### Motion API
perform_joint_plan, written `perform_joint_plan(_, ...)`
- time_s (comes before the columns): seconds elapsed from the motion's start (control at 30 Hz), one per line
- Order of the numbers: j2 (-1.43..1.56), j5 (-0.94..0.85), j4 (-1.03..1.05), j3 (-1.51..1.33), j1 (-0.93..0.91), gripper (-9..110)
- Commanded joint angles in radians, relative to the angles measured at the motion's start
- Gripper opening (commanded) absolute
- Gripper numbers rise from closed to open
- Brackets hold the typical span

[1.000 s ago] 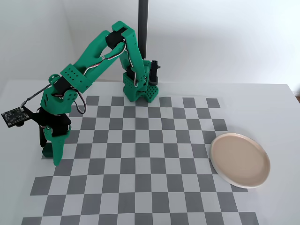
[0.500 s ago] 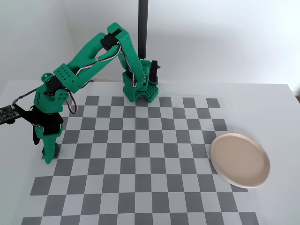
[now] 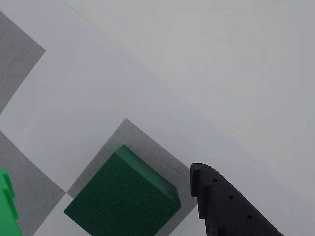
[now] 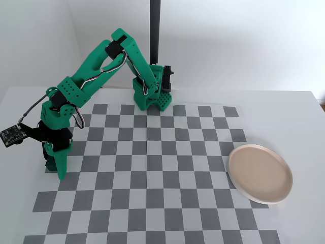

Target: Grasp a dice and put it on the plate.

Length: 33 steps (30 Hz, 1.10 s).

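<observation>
The gripper [image 4: 55, 170] has swung back over the dice [image 3: 123, 199], jaws spread around it, ready to pinch.

We see the dice [image 3: 123, 201], a plain dark green cube, resting flat on a grey square at the board's left edge in the fixed view. The plate [image 4: 260, 173], round, shallow, beige-pink and empty, lies well apart at the right.
</observation>
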<state>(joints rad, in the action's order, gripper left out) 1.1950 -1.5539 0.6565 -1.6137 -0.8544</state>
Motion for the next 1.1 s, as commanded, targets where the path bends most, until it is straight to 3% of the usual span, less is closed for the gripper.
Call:
perform_joint_plan(0.0, 0.018, -0.02, -0.005, 0.086, 0.014, 34)
perform_joint_plan(0.43, 0.0, -0.112, 0.025, 0.083, 0.021, 32)
perform_joint_plan(1.07, 0.046, -0.103, 0.083, 0.08, 0.054, 27)
